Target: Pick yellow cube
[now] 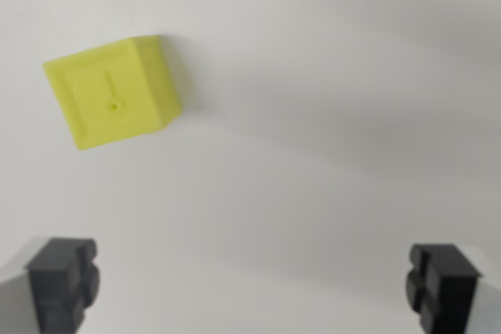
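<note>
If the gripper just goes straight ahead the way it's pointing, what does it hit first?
Probably the bare white surface. The open gripper lines up with empty space, while the yellow cube sits off toward the wrist view's upper left. Depth is hard to judge.

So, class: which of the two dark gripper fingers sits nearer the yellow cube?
The finger at the wrist view's left: the yellow cube lies up on that side, far from the other finger.

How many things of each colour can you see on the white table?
Yellow: 1, the yellow cube
Dark grey: 2, the gripper fingertips, one at each bottom corner
Total: 3, all over the white table
</note>
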